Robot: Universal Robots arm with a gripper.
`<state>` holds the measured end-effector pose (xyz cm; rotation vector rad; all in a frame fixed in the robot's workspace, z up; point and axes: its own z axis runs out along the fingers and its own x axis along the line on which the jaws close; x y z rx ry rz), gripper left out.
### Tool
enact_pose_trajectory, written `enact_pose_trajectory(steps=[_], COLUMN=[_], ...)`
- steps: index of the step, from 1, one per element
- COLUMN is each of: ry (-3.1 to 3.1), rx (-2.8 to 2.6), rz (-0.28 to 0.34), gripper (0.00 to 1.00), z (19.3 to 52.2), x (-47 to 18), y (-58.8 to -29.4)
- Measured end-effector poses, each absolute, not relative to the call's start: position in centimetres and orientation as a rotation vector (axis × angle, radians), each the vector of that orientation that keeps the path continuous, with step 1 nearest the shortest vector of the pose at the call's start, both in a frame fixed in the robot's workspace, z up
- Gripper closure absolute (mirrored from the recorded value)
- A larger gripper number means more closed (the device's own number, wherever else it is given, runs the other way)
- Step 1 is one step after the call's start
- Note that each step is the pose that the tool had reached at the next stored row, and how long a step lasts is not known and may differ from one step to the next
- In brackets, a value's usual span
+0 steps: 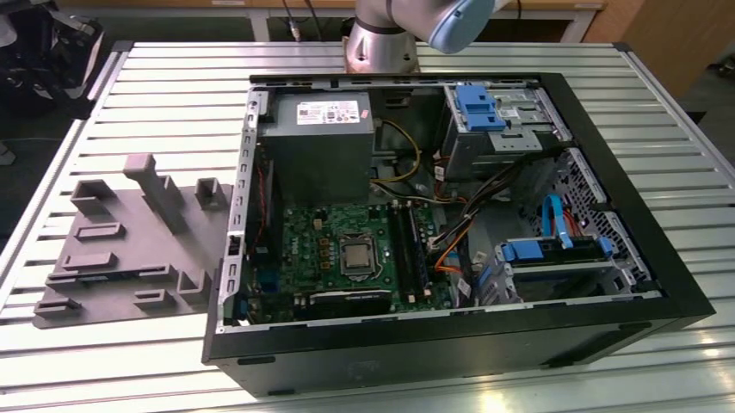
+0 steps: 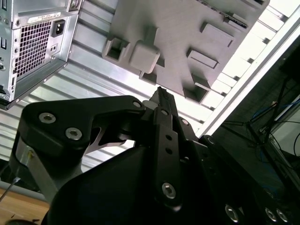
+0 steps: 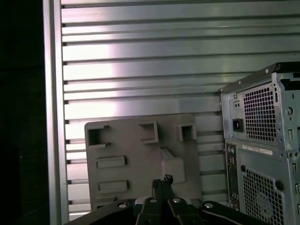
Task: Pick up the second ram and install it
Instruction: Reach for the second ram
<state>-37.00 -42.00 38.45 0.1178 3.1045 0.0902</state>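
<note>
white sticker (image 1: 330, 112) w/ print on the power supply (image 1: 316, 163). ram (image 1: 404, 245): dark narrow strip standing in the green board's slots just beside the cpu socket (image 1: 356, 256), long axis running toward the power supply; can't tell stick from bare slot. gripper (image 2: 161, 93) fingertips pressed together, pointing at the matte grey plastic tray (image 3: 140, 154) w/ blocky lumps, which lies on the ribbed metal table (image 1: 172, 103) beside the open black case (image 1: 460, 344).

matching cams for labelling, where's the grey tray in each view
exterior view: tray at the exterior view's left of the case.
first wrist view: tray beyond the tool, beside the case's rear.
second wrist view: tray beyond the tool, case's rear beside it.
shared landmark: the case.
</note>
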Motion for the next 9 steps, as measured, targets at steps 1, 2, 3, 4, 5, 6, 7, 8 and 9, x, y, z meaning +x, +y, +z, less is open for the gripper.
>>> enact_pose_trajectory(steps=[1,2,3,4,5,6,7,8,9], ry=[3.105,3.104,3.104,3.104,3.104,3.104,3.104,3.104,3.104], rx=[0.118,0.118,0.118,0.118,0.118,0.118,0.118,0.118,0.118], rz=[0.09,0.09,0.09,0.09,0.09,0.09,0.09,0.09,0.09], gripper=[0.89,0.89,0.89,0.89,0.89,0.89,0.89,0.89,0.89], z=[38.41,38.37,38.34,38.29,38.25,38.21,38.17,38.13,38.1], x=[-37.03,-37.05,-37.08,-37.11,-37.14,-37.16,-37.18,-37.21,-37.23], y=[-42.06,-42.11,-42.19,-42.27,-42.36,-42.44,-42.52,-42.59,-42.66])
